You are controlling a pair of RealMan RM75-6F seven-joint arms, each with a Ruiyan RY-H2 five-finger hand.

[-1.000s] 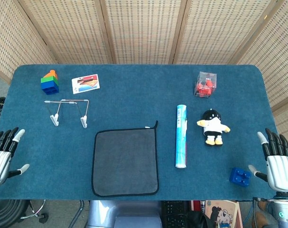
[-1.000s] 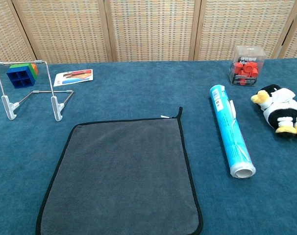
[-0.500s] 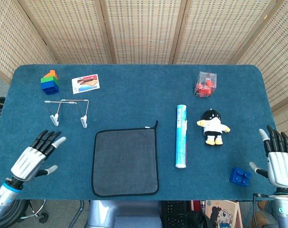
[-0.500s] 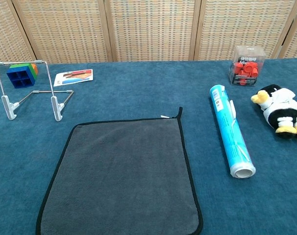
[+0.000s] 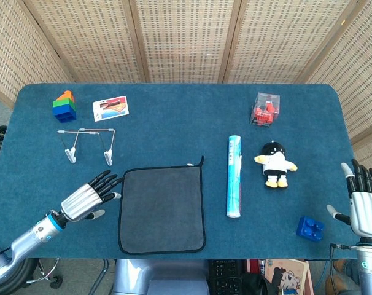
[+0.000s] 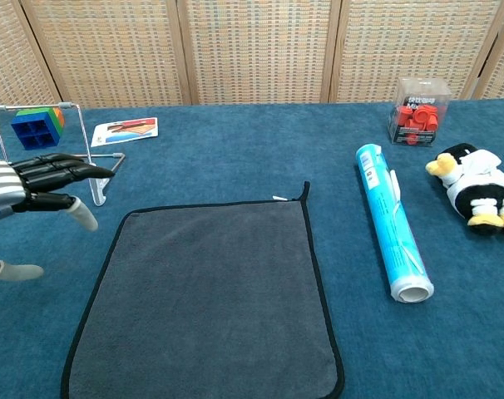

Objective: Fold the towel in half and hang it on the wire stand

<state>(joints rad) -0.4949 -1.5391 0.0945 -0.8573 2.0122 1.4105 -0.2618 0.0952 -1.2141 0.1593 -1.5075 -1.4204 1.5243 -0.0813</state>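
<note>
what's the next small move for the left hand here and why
Probably lower the left hand onto the left edge of the towel and pinch it. The towel lies flat and unfolded, the hand is open with its fingertips just short of that edge, and the wire stand is bare. The right hand is open at the table's far right edge.

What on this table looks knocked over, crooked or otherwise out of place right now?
Nothing much stands out. The grey square towel lies flat and unfolded, the thin wire stand is upright, and only the black-and-white plush penguin lies on its back.
</note>
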